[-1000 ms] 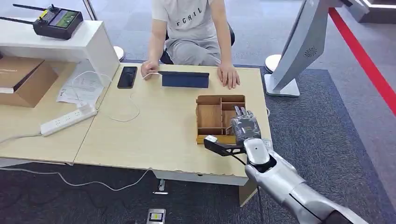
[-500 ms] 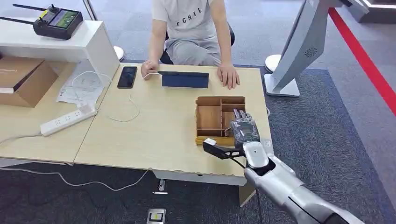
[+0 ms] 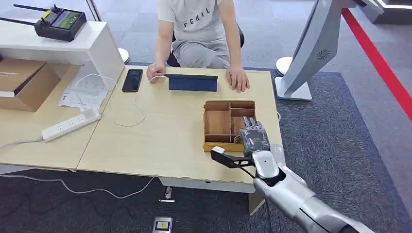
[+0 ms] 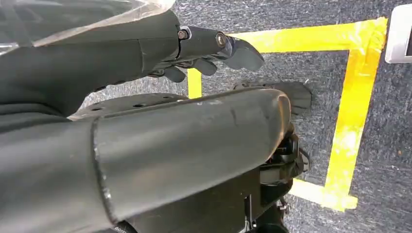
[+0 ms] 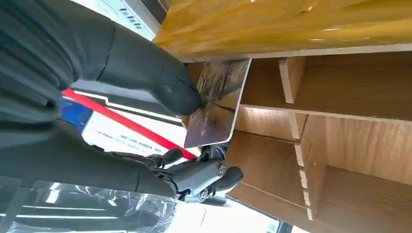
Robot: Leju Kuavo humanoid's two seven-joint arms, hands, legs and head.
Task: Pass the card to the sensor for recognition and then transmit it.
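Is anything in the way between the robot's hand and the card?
No. The right hand already touches the card: the thumb presses its face and dark fingers curl under it, at the wooden tray. The tray's dividers stand beside the card, not between it and the hand.

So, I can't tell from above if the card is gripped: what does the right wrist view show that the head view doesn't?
Right wrist view alone: the card pinched between the thumb and darker fingers, standing in the compartment. Head view alone: the table, the person seated behind it, a tablet and a phone. Both: the right hand at the wooden organizer.
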